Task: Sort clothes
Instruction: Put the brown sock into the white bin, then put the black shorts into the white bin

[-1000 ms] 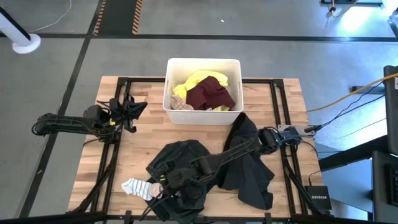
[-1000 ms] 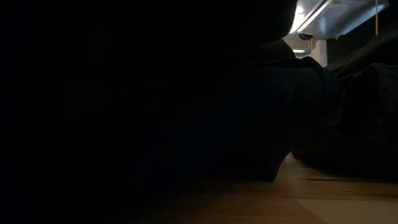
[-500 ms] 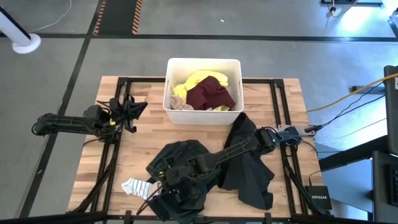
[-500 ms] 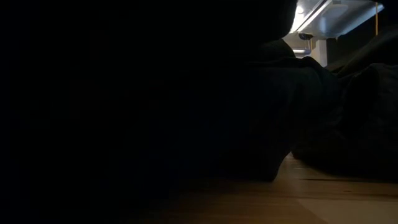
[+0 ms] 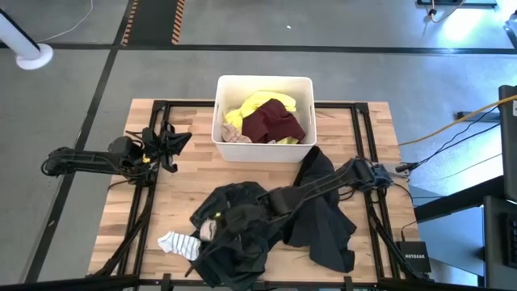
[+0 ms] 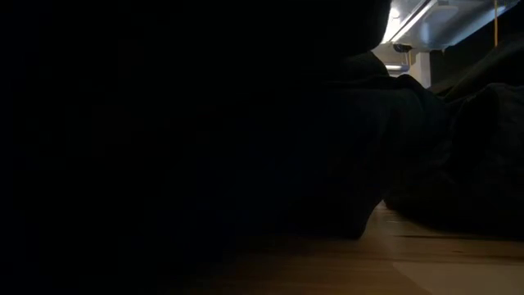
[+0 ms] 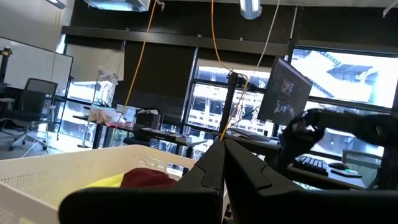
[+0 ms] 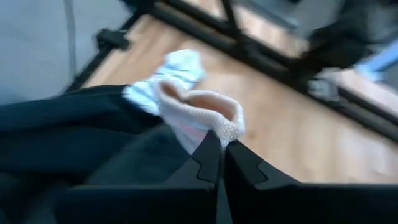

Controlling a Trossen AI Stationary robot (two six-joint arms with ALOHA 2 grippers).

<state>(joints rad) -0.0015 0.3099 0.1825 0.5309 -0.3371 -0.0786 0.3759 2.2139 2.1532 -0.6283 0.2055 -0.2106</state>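
My right gripper (image 5: 212, 230) reaches over a dark garment pile (image 5: 238, 206) at the table's near side and is shut on a small pink sock (image 8: 208, 112). A white striped sock (image 5: 176, 242) lies flat on the table just left of it and also shows in the right wrist view (image 8: 180, 65). A black garment (image 5: 327, 218) lies spread to the right of the pile. My left gripper (image 5: 176, 139) waits shut and empty at the table's left, beside the white bin (image 5: 222, 129). My right gripper pinches the pink sock's open cuff edge (image 8: 214, 127) between its two shut fingers (image 8: 242, 165). The sock stands up past the fingertips, over the dark garment; whether it is lifted clear I cannot tell.
The white bin at the far middle holds yellow (image 5: 254, 101), maroon (image 5: 275, 123) and pink (image 5: 234, 135) clothes. Dark cloth (image 6: 246, 164) fills most of the low view. Bare wood shows at the table's left (image 5: 161, 194).
My right gripper has drawn a little toward the table's far edge, taking the pink sock with it away from the striped sock, which stays on the table. The right arm's forearm has swung over the black garment.
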